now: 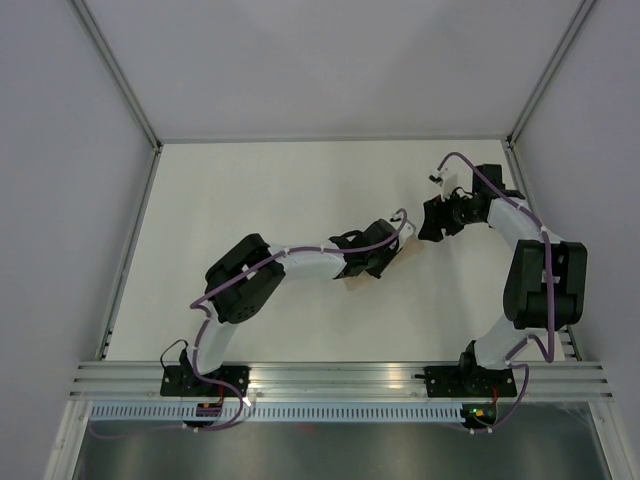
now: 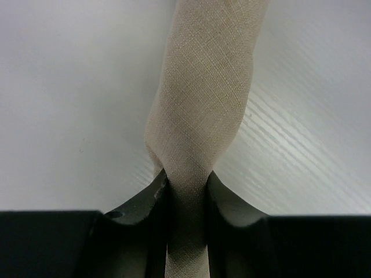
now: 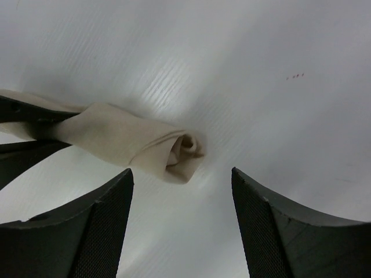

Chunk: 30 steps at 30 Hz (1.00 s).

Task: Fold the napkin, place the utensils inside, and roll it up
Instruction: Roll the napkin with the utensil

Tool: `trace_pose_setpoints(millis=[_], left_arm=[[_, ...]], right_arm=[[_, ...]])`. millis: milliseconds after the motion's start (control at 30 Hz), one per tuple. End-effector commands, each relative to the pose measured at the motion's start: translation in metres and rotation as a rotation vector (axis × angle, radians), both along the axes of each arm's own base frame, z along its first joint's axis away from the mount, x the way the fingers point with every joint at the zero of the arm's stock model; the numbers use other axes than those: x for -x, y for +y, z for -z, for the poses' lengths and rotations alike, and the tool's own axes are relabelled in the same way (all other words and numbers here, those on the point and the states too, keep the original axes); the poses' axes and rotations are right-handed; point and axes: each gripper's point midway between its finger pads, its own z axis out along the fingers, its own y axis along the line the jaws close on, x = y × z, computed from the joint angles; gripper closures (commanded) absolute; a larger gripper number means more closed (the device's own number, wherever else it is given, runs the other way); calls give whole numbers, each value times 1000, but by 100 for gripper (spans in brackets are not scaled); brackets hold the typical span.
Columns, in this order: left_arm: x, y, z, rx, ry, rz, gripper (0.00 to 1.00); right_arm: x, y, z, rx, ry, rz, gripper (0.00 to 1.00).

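Note:
The napkin (image 2: 203, 87) is a beige cloth rolled into a tight tube. My left gripper (image 2: 186, 191) is shut on it near the middle, and the roll stretches away from the jaws over the white table. In the top view part of the roll (image 1: 403, 226) lies between the two grippers, right of centre. My right gripper (image 3: 181, 174) is open and empty, and the roll's spiral free end (image 3: 179, 152) sits just beyond its fingertips, not touching them. The left gripper's dark fingers (image 3: 23, 110) show at the left of the right wrist view. No utensils are visible in any view.
The white table (image 1: 260, 190) is boxed in by pale walls at the back and sides, with metal frame posts (image 1: 125, 95) at the corners. An aluminium rail (image 1: 340, 378) with both arm bases runs along the near edge.

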Motion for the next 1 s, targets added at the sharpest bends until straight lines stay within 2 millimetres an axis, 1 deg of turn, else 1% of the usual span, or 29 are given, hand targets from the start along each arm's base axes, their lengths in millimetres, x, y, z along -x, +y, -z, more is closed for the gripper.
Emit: trace_pose_setpoints(millis=[0,100,167,300,367,500,567,667,733,800,833,967], left_arm=[[18,23,50,-76,192,-246,80],[16,21,56,-54,225,-339,80],[13,19,54,-38,228,-388,79],[12,11,58,19,280,-492,78],[10,4,58,58,305,-538,76],[9,-12,63,107,359,-581,71],[8,-14,65,127,376,-619,69],[5,-18,66,157,392,-673,65],[4,-19,69,168,401,-698,62],[4,-22,71,192,422,-734,60],[4,-23,71,198,426,-742,59],[2,-28,70,230,438,-764,53]], right_arm=[[24,-6,7,36,48,27,27],[38,-5,16,41,87,17,28],[41,-5,22,37,110,21,28],[37,-3,33,23,156,41,30],[28,-3,38,36,165,63,31],[20,5,47,41,190,69,31],[18,15,54,32,204,55,31],[13,20,65,26,220,56,31],[11,32,70,33,231,35,31],[-2,33,80,34,249,64,32],[-5,32,83,38,251,66,32],[-21,28,88,56,237,105,32]])
